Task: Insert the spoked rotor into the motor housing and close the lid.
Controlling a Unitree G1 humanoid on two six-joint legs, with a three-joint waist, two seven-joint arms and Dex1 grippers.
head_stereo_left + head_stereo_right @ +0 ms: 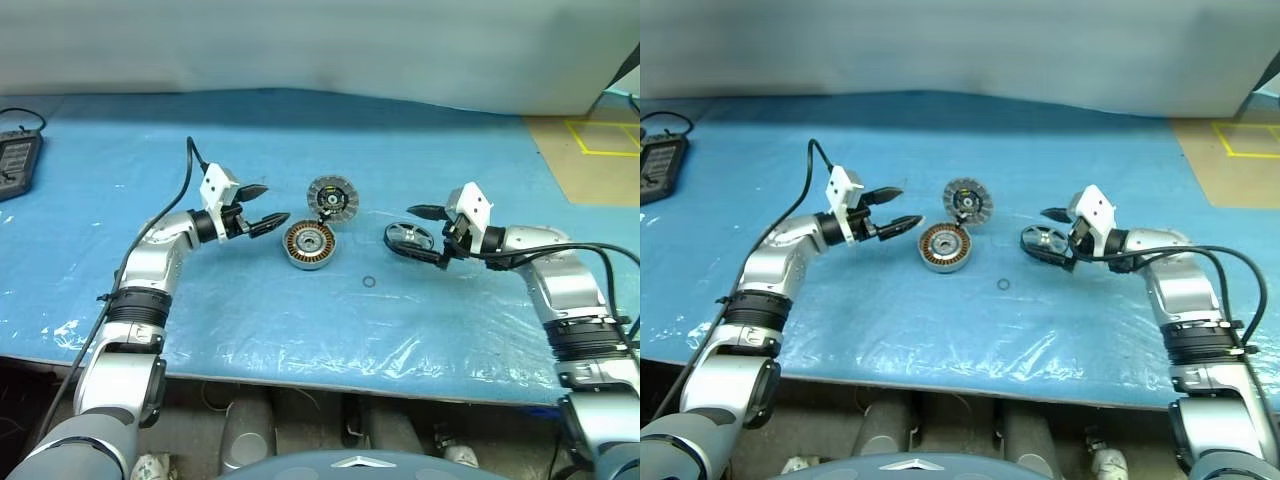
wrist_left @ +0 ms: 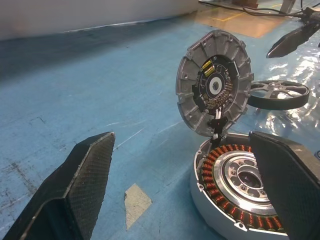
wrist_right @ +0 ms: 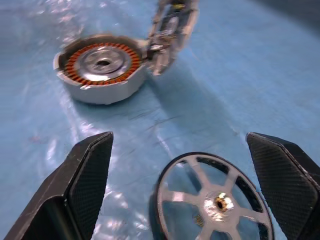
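The motor housing [image 1: 309,245], a silvery cup with copper windings, sits mid-table. The lid [image 1: 332,198] stands nearly upright at its far rim, ribbed face toward the housing and joined to it by short wires. The spoked rotor [image 1: 408,240] lies on the blue mat to the right of the housing. My right gripper [image 1: 424,236] is open, one finger on each side of the rotor [image 3: 215,200], and neither finger presses its rim. My left gripper [image 1: 272,206] is open and empty just left of the housing [image 2: 240,185], pointing at it and at the lid [image 2: 214,89].
A tiny loose washer ring [image 1: 369,282] lies on the mat in front of the housing and rotor. A black device [image 1: 15,165] with a cable rests at the far left. A brown surface with yellow tape [image 1: 600,150] lies at the far right. The mat's near edge is covered in clear film.
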